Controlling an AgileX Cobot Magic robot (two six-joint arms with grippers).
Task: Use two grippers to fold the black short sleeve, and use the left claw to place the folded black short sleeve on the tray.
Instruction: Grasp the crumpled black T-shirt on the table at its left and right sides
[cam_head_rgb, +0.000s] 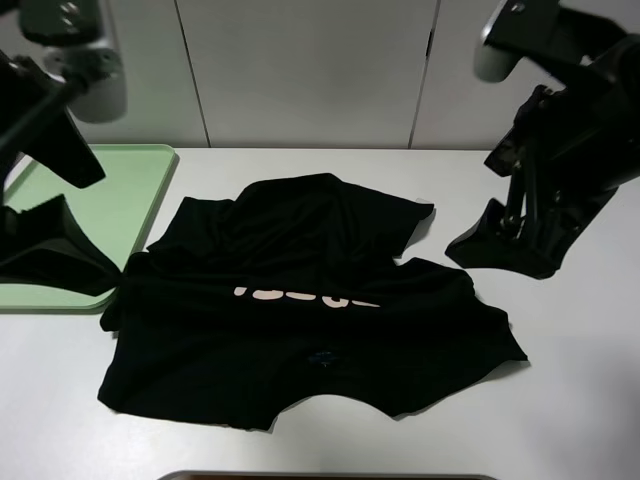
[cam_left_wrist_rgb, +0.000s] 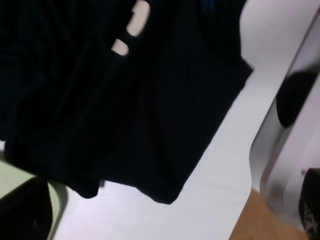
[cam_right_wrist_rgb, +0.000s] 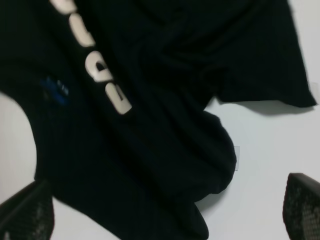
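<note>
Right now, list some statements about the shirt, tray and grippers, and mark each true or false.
1. The shirt lies folded in the tray. False: it lies spread out on the table.
2. Pale lettering shows on the shirt. True.
3. The right gripper is shut on the shirt. False: it is open and holds nothing.
4. The tray is green. True.
</note>
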